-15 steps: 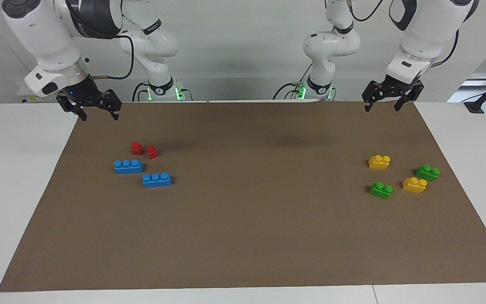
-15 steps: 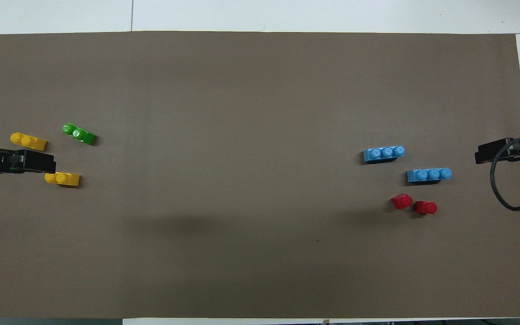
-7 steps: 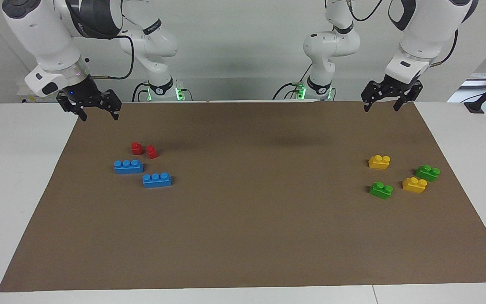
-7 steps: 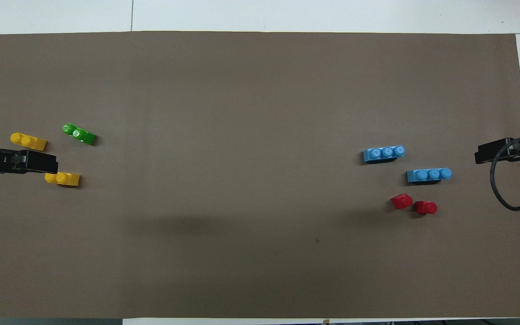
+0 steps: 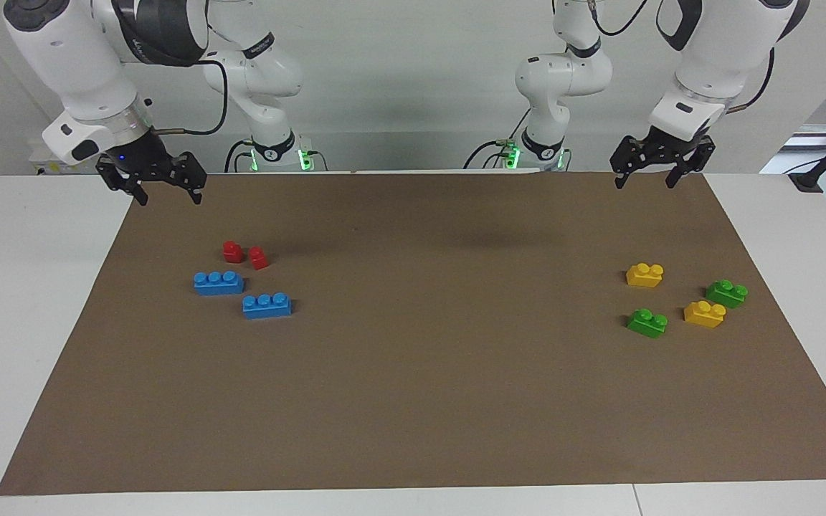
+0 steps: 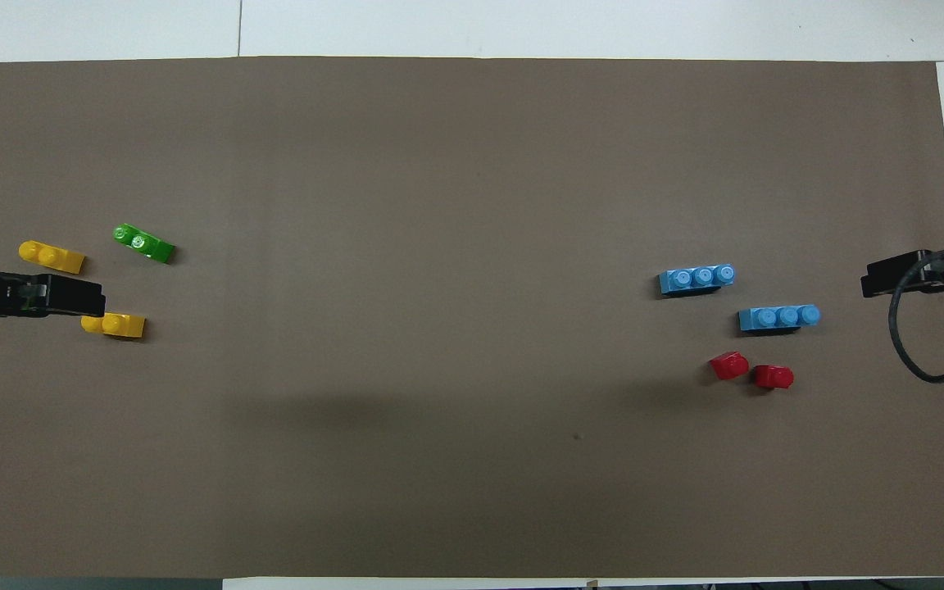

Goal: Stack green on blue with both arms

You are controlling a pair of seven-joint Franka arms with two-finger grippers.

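Note:
Two green bricks [image 5: 647, 322] [image 5: 726, 293] lie on the brown mat toward the left arm's end. In the overhead view one green brick [image 6: 142, 243] shows; the other is hidden under my left gripper [image 6: 95, 299]. Two blue bricks [image 5: 219, 282] [image 5: 267, 305] lie toward the right arm's end and also show in the overhead view [image 6: 696, 279] [image 6: 779, 316]. My left gripper [image 5: 644, 183] hangs open and empty, raised over the mat's left end. My right gripper [image 5: 169, 198] [image 6: 869, 283] hangs open and empty, raised over the mat's right end.
Two yellow bricks [image 5: 644, 274] [image 5: 704, 314] lie among the green ones. Two small red bricks [image 5: 233, 251] [image 5: 258, 257] lie just nearer to the robots than the blue ones. The brown mat [image 5: 420, 373] covers most of the white table.
My left gripper has shifted slightly toward the table's middle. The right arm and all bricks have not moved.

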